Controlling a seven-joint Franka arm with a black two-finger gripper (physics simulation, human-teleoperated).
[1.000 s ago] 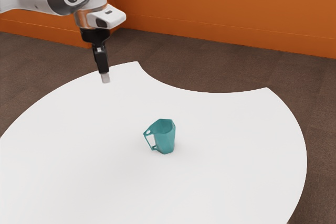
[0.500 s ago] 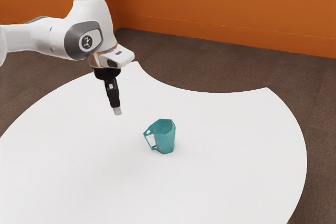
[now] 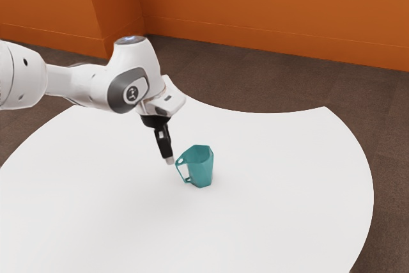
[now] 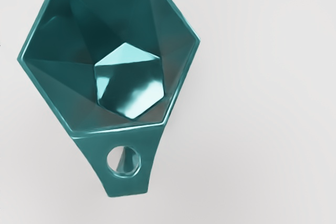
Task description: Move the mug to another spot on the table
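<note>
Claw (image 3: 168, 158) dropped toward mug (image 3: 201, 169), now just beside its handle.

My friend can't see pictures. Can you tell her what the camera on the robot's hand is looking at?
A teal mug seen from above, empty, with a six-sided rim and a shiny six-sided bottom. Its flat handle has a round hole through it. The mug stands on a plain white table.

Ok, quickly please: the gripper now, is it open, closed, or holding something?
Gripper: cannot be told, it is seen edge-on; it hangs close beside the mug, which stands on the table.
</note>
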